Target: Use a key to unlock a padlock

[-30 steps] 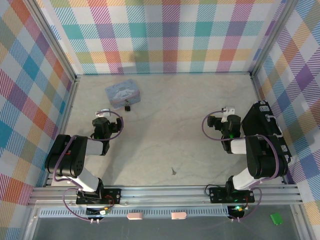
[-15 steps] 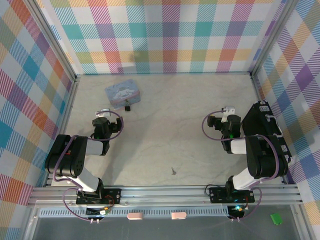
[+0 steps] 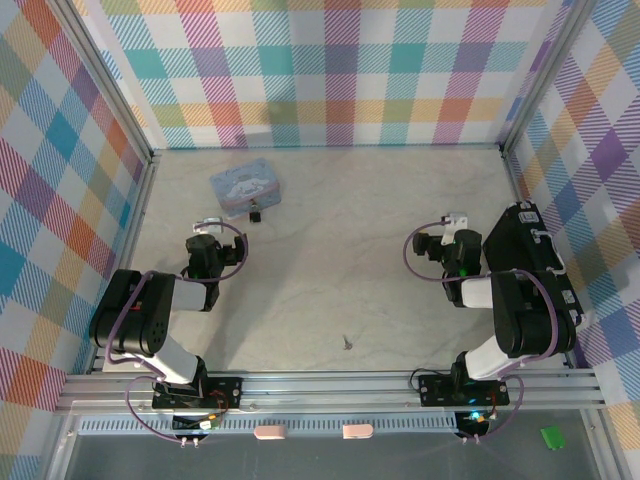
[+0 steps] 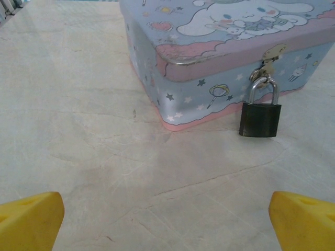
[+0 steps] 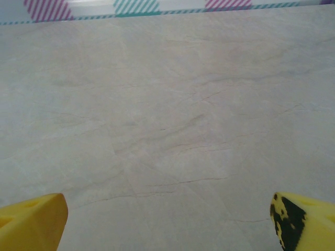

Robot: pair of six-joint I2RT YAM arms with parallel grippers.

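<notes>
The padlock (image 4: 260,119) hangs closed on the cartoon tin (image 4: 209,57), the left gripper (image 4: 167,225) and right gripper (image 5: 167,222) gape empty, so grasping the key (image 3: 346,342) likely comes first.

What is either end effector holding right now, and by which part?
Nothing. The left end effector and right end effector are both open; the key lies untouched on the table.

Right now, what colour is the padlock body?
Dark, blackish. The padlock shows best in the left wrist view.
</notes>
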